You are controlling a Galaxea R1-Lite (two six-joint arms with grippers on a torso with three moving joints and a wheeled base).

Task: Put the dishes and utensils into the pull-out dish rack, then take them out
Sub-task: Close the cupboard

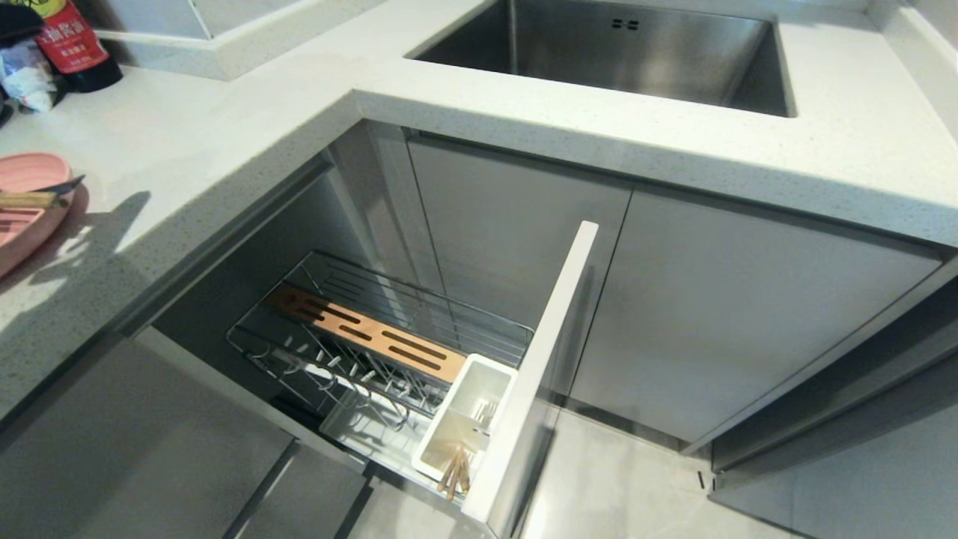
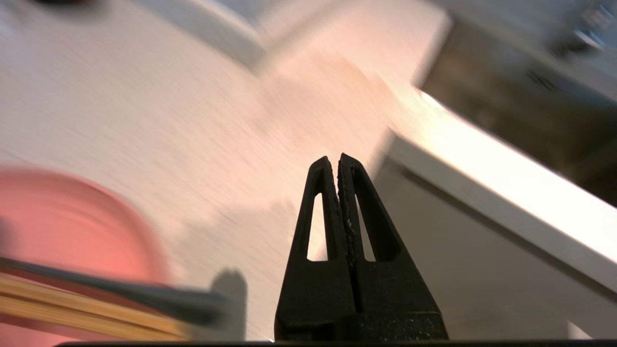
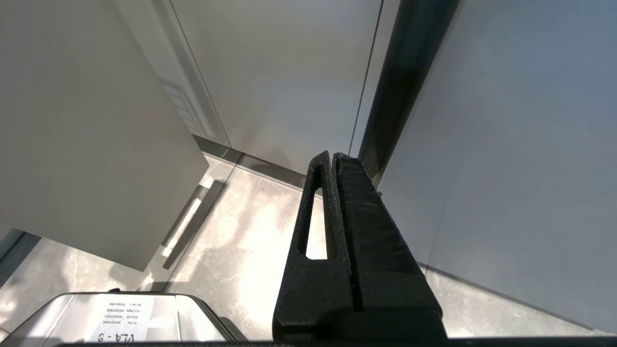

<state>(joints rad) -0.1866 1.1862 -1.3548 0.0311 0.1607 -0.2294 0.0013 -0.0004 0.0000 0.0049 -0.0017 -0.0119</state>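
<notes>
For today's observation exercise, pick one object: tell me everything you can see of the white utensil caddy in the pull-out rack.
The white utensil caddy is a rectangular open-topped tub, apparently plastic, upright in the near corner of the pull-out dish rack. It sits against the rack's narrow cabinet front, at the end of the slotted wooden strip. An inner divider seems to split it into compartments. Light wooden chopsticks stand in the nearest one, ends poking above the rim. No end effector touches it.

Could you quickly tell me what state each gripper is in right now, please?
Left gripper: shut, holding nothing.
Right gripper: shut, holding nothing.
</notes>
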